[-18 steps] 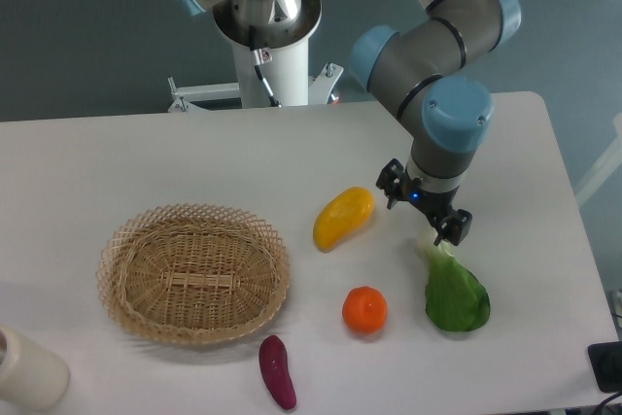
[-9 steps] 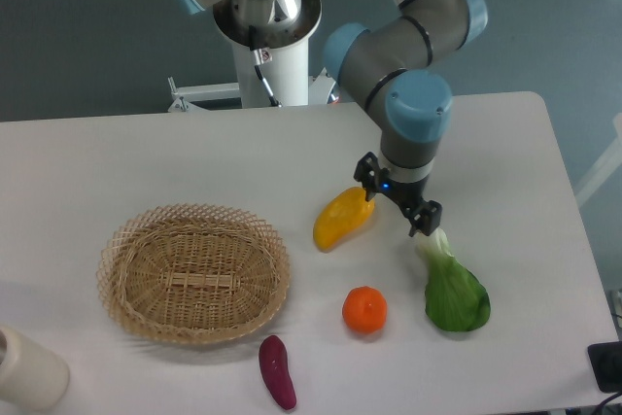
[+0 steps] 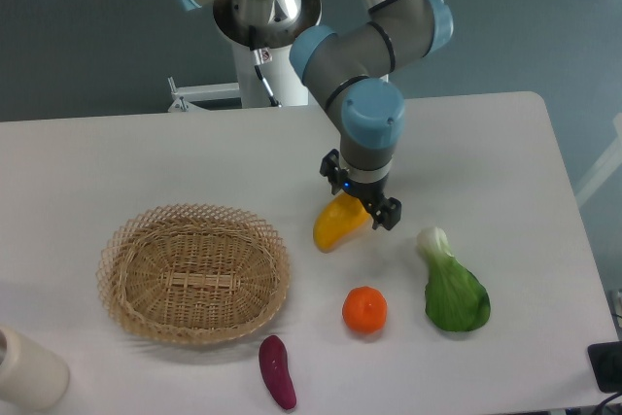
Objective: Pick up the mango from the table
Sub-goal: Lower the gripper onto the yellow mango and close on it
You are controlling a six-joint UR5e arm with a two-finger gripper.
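Mango [image 3: 333,226] on white table [image 3: 117,157], grey floor behind; pincer [image 3: 361,197] spread open above it, empty.

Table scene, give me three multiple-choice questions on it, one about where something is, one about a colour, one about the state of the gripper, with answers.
1. Where does the orange lie?
A. Inside the basket
B. On the table between the eggplant and the bok choy
C. Under the gripper

2. What colour is the eggplant?
A. Purple
B. Green
C. Yellow

3. How is the gripper placed?
A. Shut on the orange
B. Open over the basket
C. Open, over one end of the mango

Answers: B, the orange sits on the bare table, right of the eggplant and left of the bok choy. A, its skin is plainly purple. C, its fingers are spread above the mango; the basket is off to the side.
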